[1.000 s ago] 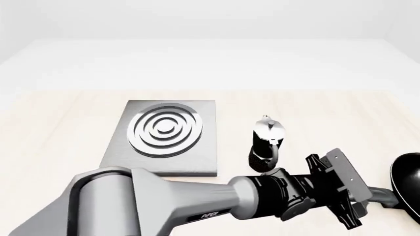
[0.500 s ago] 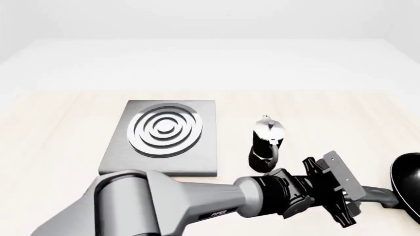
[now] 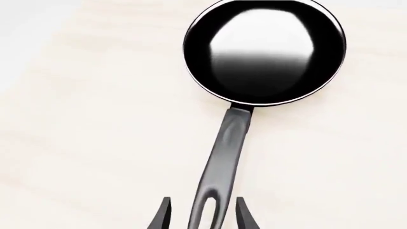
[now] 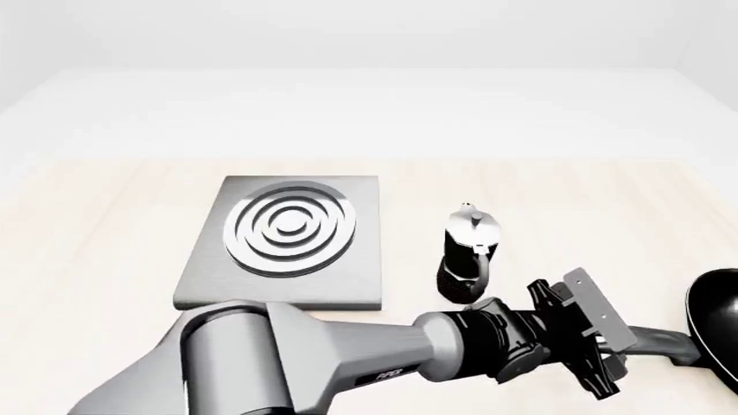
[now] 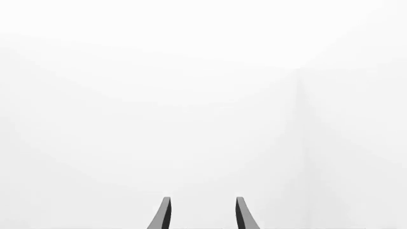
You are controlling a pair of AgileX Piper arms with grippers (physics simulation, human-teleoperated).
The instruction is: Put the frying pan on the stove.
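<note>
While frying pan (image 3: 264,52) lies flat | left pincer (image 3: 202,214) apart, straddling handle end | right pincer (image 5: 202,214) apart, holding nothing

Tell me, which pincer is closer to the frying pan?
The left. The left pincer straddles the end of the frying pan handle, fingers apart. The right pincer faces blank white, no pan in its view.

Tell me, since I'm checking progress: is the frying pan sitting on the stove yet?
No, in the front view the frying pan lies on the table at the far right, apart from the stove.
</note>
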